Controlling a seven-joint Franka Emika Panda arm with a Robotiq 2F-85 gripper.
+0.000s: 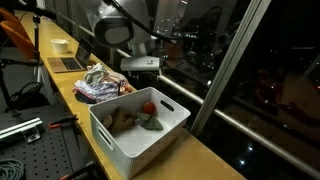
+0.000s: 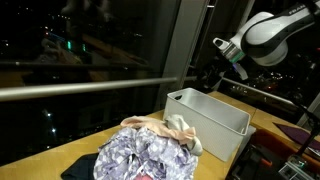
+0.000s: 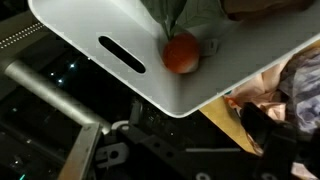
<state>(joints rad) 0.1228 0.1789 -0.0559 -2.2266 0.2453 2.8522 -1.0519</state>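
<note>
Hovering gripper just above bin, facing red ball straight below; fully open, holding nothing visible.

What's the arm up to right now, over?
Gripper above white bin end, jaws open. Red ball lies inside bin, untouched. Clothes pile beside bin, not blocking.

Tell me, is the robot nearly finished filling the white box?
Partly, it seems. Done: a red ball lies in the white bin. In hand: nothing, the gripper hangs open above it. Left: the cloth pile beside the bin.
</note>
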